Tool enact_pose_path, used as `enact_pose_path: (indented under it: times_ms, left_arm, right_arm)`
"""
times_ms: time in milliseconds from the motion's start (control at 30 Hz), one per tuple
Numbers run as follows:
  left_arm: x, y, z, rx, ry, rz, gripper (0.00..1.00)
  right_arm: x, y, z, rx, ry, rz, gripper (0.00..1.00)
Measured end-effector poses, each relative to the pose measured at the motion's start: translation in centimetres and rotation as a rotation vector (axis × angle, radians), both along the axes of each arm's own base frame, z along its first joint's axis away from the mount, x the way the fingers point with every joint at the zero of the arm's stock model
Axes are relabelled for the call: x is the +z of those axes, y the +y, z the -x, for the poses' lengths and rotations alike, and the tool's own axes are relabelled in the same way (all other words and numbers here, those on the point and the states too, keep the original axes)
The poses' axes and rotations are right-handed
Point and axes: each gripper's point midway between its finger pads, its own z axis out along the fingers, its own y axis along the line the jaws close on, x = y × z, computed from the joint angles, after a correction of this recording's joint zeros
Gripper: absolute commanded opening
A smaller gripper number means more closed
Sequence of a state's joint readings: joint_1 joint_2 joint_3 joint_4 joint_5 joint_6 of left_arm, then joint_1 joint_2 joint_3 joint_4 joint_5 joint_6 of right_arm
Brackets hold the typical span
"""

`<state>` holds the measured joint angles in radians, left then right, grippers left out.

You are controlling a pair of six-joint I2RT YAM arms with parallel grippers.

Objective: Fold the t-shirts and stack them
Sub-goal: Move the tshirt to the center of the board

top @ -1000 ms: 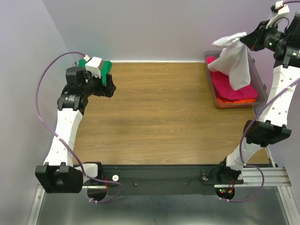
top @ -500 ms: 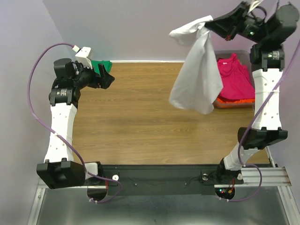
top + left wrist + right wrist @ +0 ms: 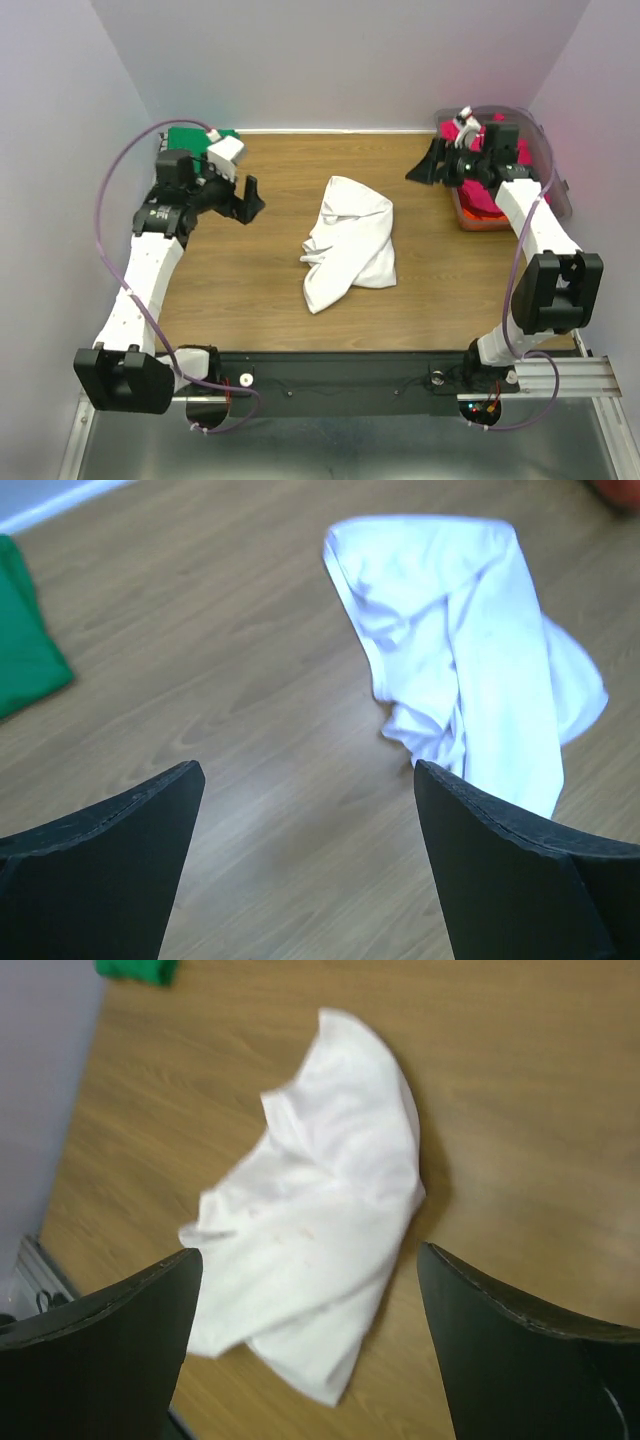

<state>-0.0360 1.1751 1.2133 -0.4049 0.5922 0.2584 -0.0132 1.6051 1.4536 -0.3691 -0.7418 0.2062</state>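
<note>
A crumpled white t-shirt (image 3: pixel 349 243) lies mid-bench (image 3: pixel 250 290); left tool (image 3: pixel 252 203) and right tool (image 3: pixel 420 165) gape wide, both empty.

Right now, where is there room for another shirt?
The table is bare left of the white t-shirt, toward the left arm, and right of it, near the tub. Crowded: the tub with the pink t-shirt, and the corner with the green t-shirt.

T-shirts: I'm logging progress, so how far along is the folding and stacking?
Done: green t-shirt looks folded, far-left corner. In hand: nothing gripped; white t-shirt lies crumpled mid-table, left gripper and right gripper open. Left: pink t-shirt and orange t-shirt in the tub.
</note>
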Motion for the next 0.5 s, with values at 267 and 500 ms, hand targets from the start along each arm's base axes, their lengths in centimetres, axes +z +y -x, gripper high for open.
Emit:
enact_pose_path:
  times_ms: [267, 500]
  left_arm:
    - [-9.0, -5.3, 0.8, -0.179, 0.138, -0.187, 0.75]
    - [-18.9, -9.7, 0.4, -0.287, 0.381, -0.271, 0.72]
  right_arm:
    - [-10.8, -0.5, 6.9, 0.053, 0.254, 0.081, 0.65]
    - [-17.2, 0.0, 11.4, 0.116, 0.447, 0.063, 0.61]
